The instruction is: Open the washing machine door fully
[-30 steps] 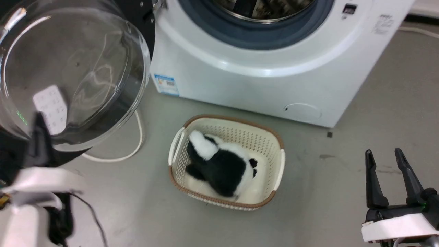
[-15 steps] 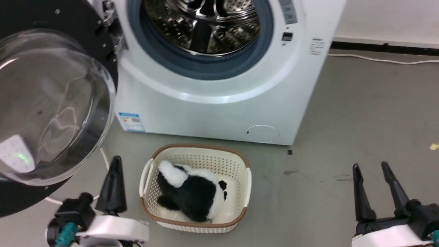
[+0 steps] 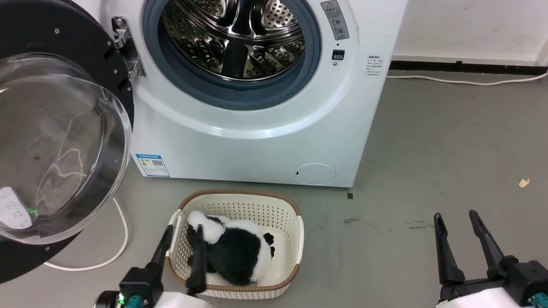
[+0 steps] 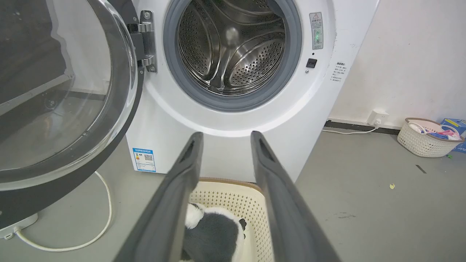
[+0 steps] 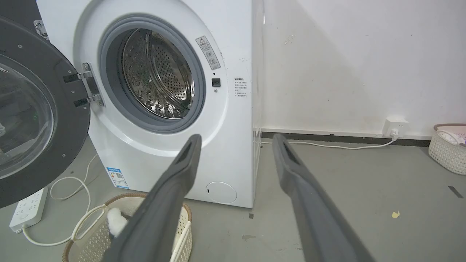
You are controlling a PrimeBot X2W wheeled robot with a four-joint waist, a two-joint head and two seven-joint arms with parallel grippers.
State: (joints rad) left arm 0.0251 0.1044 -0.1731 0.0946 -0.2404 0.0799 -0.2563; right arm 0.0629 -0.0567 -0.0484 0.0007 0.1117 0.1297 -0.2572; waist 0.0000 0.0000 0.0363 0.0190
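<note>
Where the door (image 3: 60, 145) hangs swung wide on its metal hinge (image 3: 126, 47) at the head view's left, beside the washer (image 3: 257, 141), its glossy black rim rings a bulging clear glass bowl streaked with pale reflections. The frame cuts off the door's left and upper edges. The washer's mouth stands open: a grey-blue rubber gasket (image 3: 239, 96) circles a ribbed, perforated steel drum (image 3: 239, 38), whose top is out of frame. On the grey floor (image 3: 428, 149) in front sits a cream lattice basket (image 3: 239, 194) with a brown rim, holding a black-and-white plush toy (image 3: 233, 252) whose shape is hard to read. The left gripper (image 3: 184, 231) shows against the basket's left edge, its long dark fingers (image 3: 198, 261) parted and gripping nothing. The right gripper (image 3: 454, 214), well apart over bare floor, is likewise spread and empty. Both wrists are cropped.
</note>
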